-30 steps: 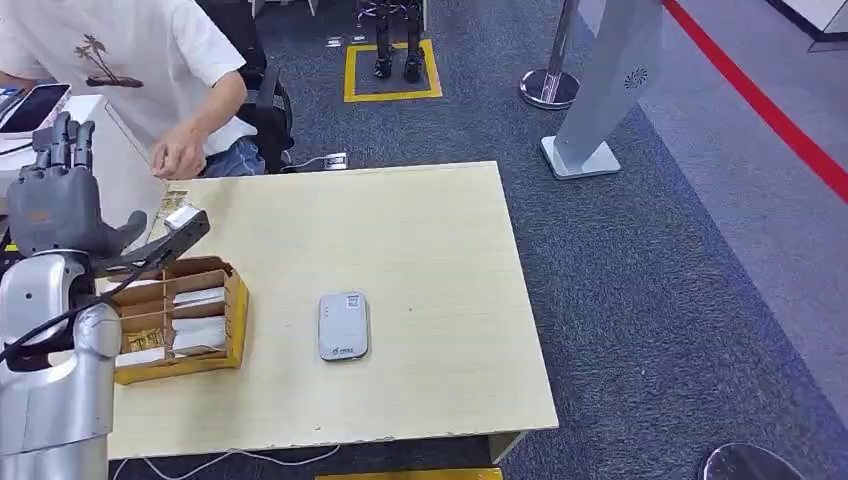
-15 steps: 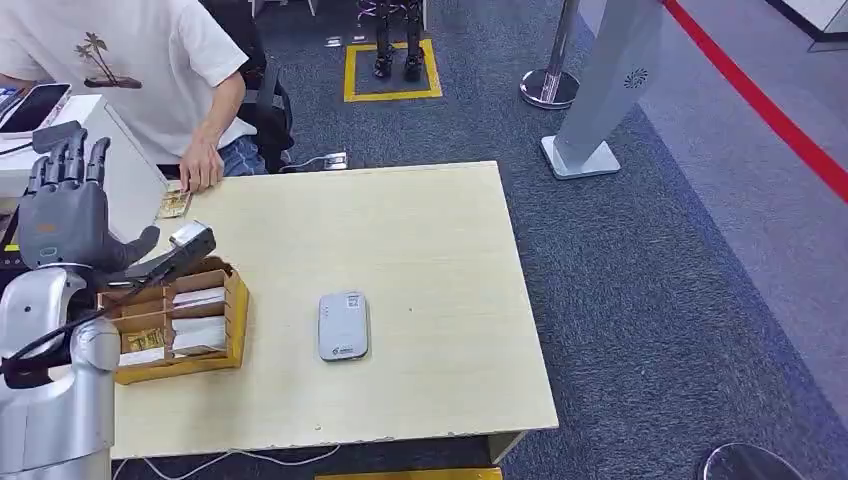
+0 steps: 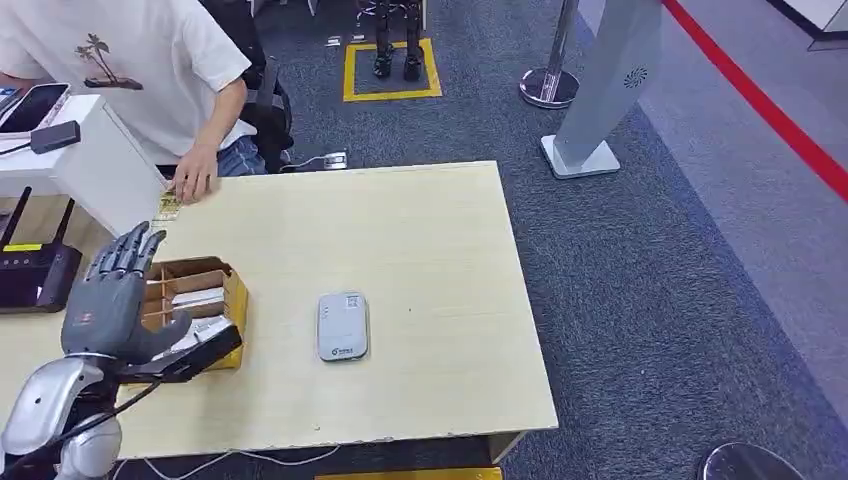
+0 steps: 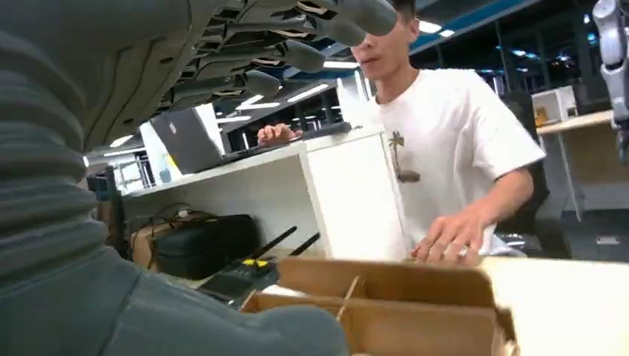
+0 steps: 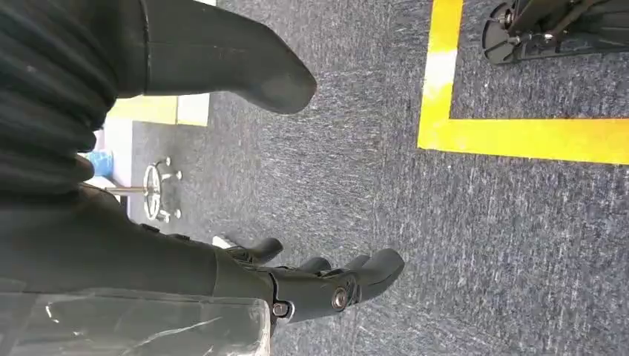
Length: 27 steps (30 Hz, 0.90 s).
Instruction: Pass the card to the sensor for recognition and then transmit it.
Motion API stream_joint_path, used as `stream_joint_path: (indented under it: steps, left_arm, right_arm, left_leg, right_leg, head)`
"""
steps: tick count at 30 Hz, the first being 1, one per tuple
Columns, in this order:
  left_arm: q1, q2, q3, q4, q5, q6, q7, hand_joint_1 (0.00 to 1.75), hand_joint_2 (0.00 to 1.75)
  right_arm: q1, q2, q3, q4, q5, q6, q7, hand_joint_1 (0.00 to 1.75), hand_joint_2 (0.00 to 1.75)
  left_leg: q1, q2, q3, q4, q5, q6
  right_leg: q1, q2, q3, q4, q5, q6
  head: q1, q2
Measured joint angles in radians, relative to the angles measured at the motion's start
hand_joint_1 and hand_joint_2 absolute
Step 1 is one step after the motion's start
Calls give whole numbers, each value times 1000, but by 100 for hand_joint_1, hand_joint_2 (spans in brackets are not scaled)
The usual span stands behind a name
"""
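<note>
My left hand (image 3: 112, 305) hovers with fingers spread over the near left side of a cardboard box (image 3: 232, 300), and it holds nothing. White cards (image 3: 196, 298) lie in the box's compartments. The grey-white card sensor (image 3: 343, 325) lies flat on the table (image 3: 430, 240), to the right of the box. In the left wrist view the fingers (image 4: 285, 55) stretch above the box (image 4: 415, 326). My right hand (image 5: 185, 267) hangs over the carpet, fingers loosely apart and holding nothing.
A person in a white shirt (image 3: 130, 60) sits at the table's far left corner, one hand (image 3: 195, 184) resting by a yellow card (image 3: 166, 208). A black router (image 3: 35, 275) and a white cabinet (image 3: 95, 170) stand to the left. A stanchion base (image 3: 549, 88) stands beyond.
My left hand has come down from its raised position at the far left to just above the box's near side. The person's hand has settled at the table corner.
</note>
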Motion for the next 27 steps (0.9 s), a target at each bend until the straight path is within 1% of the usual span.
stream_joint_path:
  steps: [3,7,15,19,23,27]
  left_arm:
    - [51,26,-19,-38,5,-2,3,0,175]
    - [111,51,-36,-87,3,-5,21,0,175]
    - [226,74,-57,-171,-17,-5,58,0,175]
    - [281,90,-57,-204,-64,-34,106,0,175]
    - [319,100,-58,-221,-103,-62,132,0,175]
    - [334,102,-58,-223,-125,-72,143,0,175]
  right_arm:
    - [1,0,-5,0,-11,0,0,0,175]
    - [1,0,-15,0,-12,-3,1,0,175]
    - [1,0,-23,0,-18,-13,6,0,175]
    - [1,0,-25,0,-26,-15,9,0,175]
    - [0,0,-26,0,-25,-14,9,0,175]
    - [0,0,-26,0,-25,-14,9,0,175]
  left_leg:
    - [0,-1,0,0,0,0]
    - [0,0,0,0,0,0]
    - [0,0,0,0,-1,1]
    - [0,0,0,0,-1,1]
    - [0,0,0,0,-1,1]
    - [0,0,0,0,-1,1]
  right_leg:
    - [0,-1,0,0,0,0]
    - [0,0,0,0,0,0]
    - [0,0,0,0,0,0]
    - [0,0,0,0,0,0]
    - [0,-1,0,0,-1,-1]
    - [0,-1,1,0,-1,-1]
  head:
    - [1,0]
    - [1,0]
    - [0,0]
    - [0,0]
    - [1,0]
    - [0,0]
